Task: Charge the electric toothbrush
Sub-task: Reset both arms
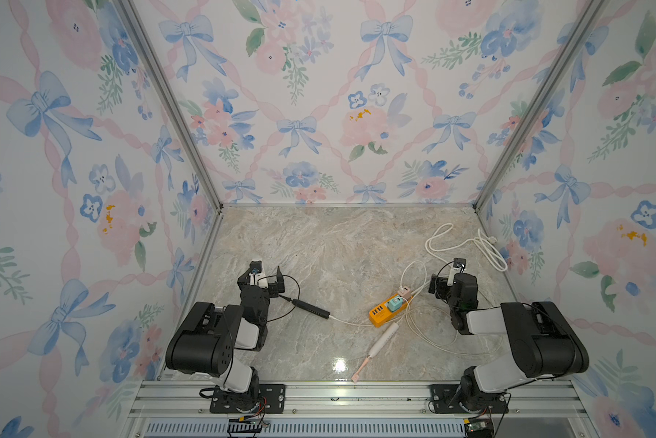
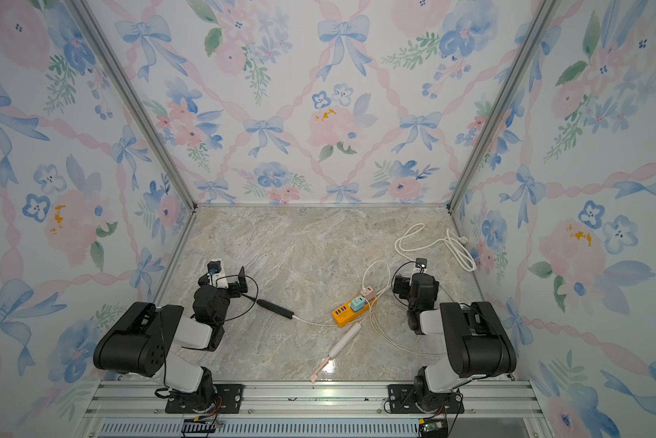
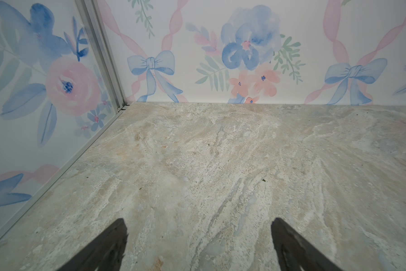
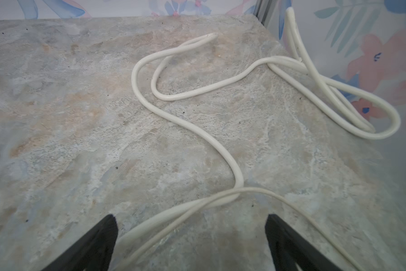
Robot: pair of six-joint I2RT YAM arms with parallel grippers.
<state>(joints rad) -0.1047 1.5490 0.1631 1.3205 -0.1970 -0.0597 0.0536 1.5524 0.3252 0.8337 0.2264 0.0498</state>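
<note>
The electric toothbrush (image 1: 382,338) (image 2: 344,338), white with a pink head, lies flat on the marble table near the front edge, beside an orange power strip (image 1: 379,315) (image 2: 342,317). A teal adapter (image 1: 396,303) and a pink adapter (image 1: 405,292) sit in the strip. Thin white cable (image 1: 432,339) loops between the strip and my right arm. My left gripper (image 1: 262,277) (image 3: 199,224) is open over bare table at the left. My right gripper (image 1: 446,282) (image 4: 190,219) is open too, low over a thin cable (image 4: 291,204) and a thick cord (image 4: 164,215), holding nothing.
A black wand-shaped device (image 1: 311,307) with a white lead lies between my left arm and the strip. The thick white cord (image 1: 467,242) (image 4: 197,131) coils at the far right against the flowered wall (image 1: 584,227). Walls close in three sides.
</note>
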